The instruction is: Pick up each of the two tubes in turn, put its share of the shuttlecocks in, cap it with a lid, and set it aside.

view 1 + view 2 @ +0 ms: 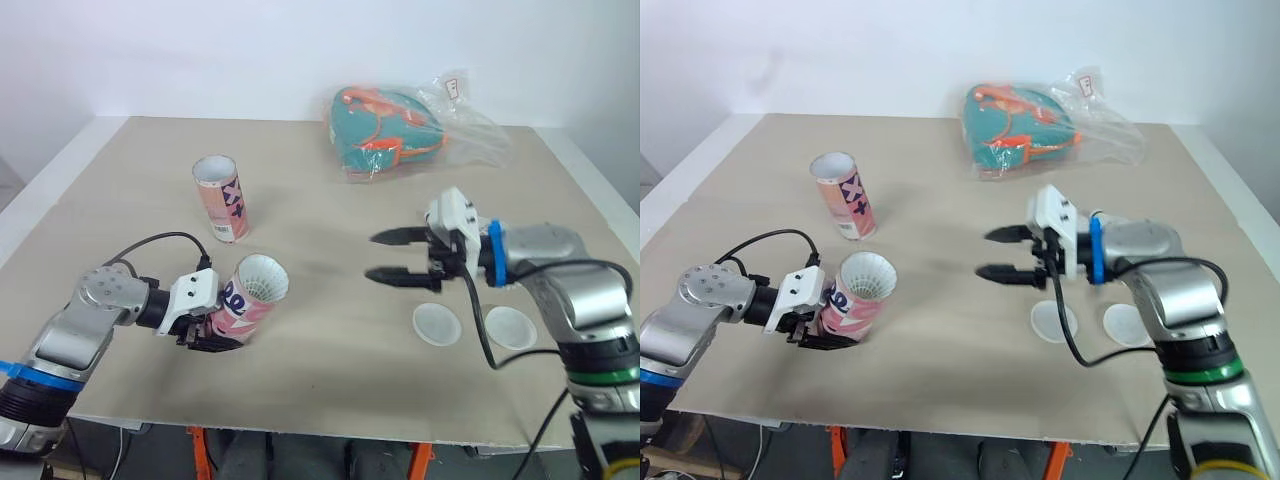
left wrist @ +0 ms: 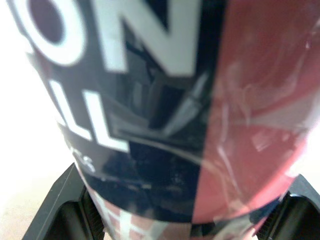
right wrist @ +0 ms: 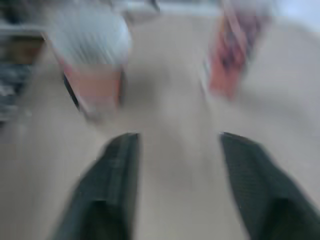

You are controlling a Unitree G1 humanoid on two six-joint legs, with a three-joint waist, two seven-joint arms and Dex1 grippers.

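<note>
two tubes sit at the left of the table (image 1: pixel 330 385). the near tube (image 1: pixel 250 300) leans to the right, clamped at its base by the left gripper (image 1: pixel 212 338), with white shuttlecocks (image 1: pixel 262 277) filling its mouth. the far tube (image 1: pixel 221 198) stands upright, well apart. the right gripper (image 1: pixel 373 256) hovers empty, fingers spread wide, near the left lid (image 1: pixel 437 324) and the right lid (image 1: pixel 508 327). a plastic bag (image 1: pixel 400 130) lies at the back.

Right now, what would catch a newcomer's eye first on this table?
The left gripper clamps a tilted tube near the front left of the table, white feathers showing at its mouth. Across from it the right gripper hangs open, two white lids lying near it. At the back sits a teal bag in clear plastic.
</note>
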